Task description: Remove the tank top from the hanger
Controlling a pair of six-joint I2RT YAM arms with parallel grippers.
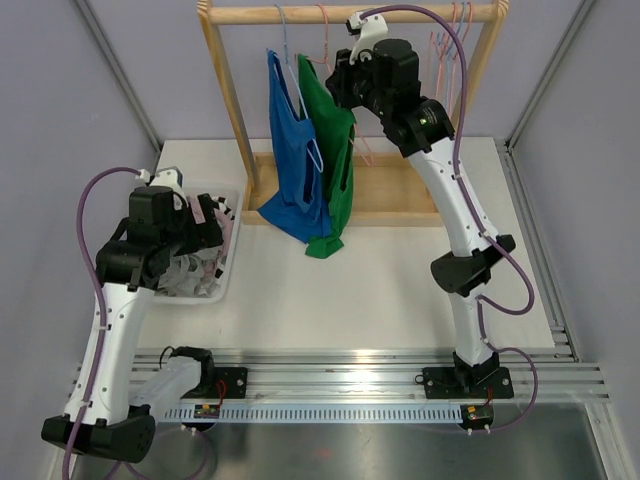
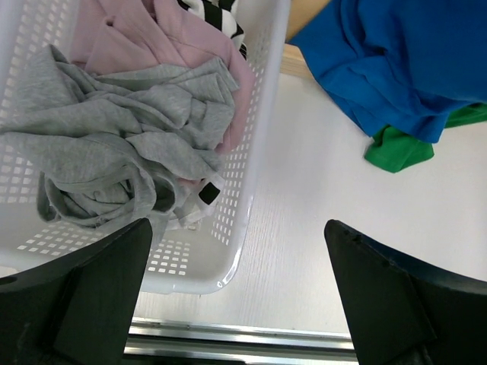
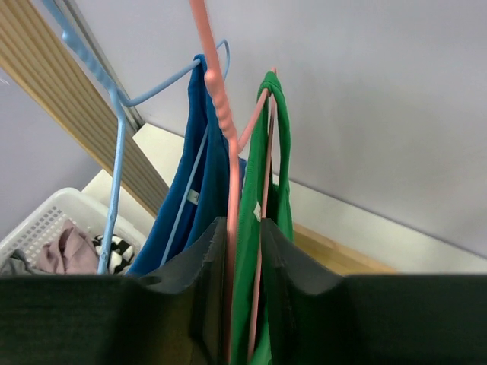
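One green tank top [image 3: 247, 220] between fingers of right claw [image 3: 242, 258]

A pale wooden clothes rack [image 1: 236, 110] is standing at the back of the white table [image 1: 380, 290]; a blue tank top [image 1: 292, 160] is hanging on it just left of a green tank top [image 1: 335, 150]; a white plastic basket [image 1: 228, 270] is sitting at the table's left, a crumpled grey garment [image 2: 129, 144] lying in it.

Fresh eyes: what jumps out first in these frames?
A blue tank top and a green tank top hang on the wooden rack at the back. The right gripper is up there, fingers flanking the green top's pink hanger. The left gripper hangs open by a white basket of clothes.
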